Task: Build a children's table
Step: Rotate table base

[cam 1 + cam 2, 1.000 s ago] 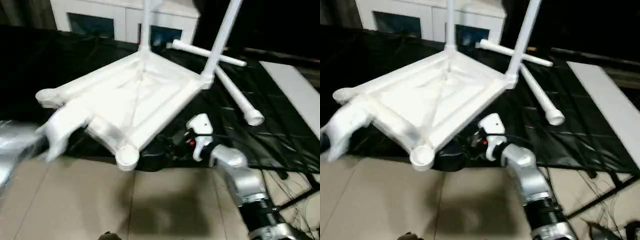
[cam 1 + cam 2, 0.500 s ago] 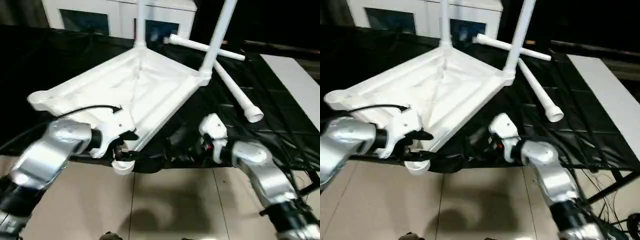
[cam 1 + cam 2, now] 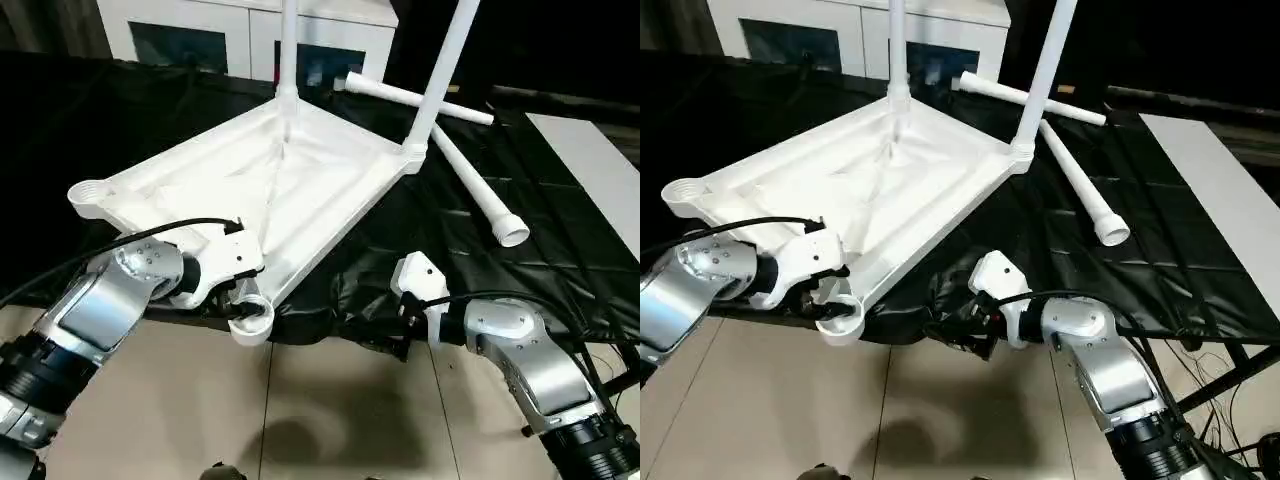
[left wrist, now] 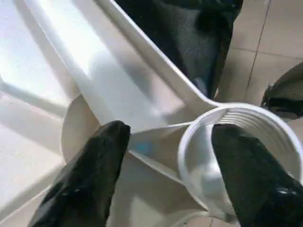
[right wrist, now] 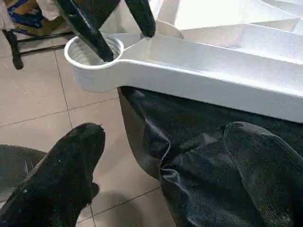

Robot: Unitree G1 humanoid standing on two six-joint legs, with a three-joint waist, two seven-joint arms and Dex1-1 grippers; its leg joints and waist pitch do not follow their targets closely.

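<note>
The children's table lies upside down: its white ribbed tabletop (image 3: 270,190) rests on black cloth. Two legs (image 3: 288,50) (image 3: 445,70) stand in the far sockets. Two loose legs (image 3: 415,97) (image 3: 475,195) lie at the back right. My left gripper (image 3: 240,300) is open at the near corner socket (image 3: 250,322), one finger (image 4: 246,179) inside the ring and the other finger (image 4: 94,165) over the rib beside it. My right gripper (image 3: 960,335) is open and holds nothing, low in front of the tabletop's near edge above the hanging cloth (image 5: 199,156).
A white cabinet (image 3: 230,30) with dark glass doors stands behind the work. A white board (image 3: 590,180) lies at the right edge. Tiled floor (image 3: 300,400) runs below the cloth's front edge. Cables hang at the lower right (image 3: 600,360).
My left arm has swung in from the left, and its gripper now straddles the near corner socket's wall. My right gripper has come lower and closer, in front of the cloth's edge.
</note>
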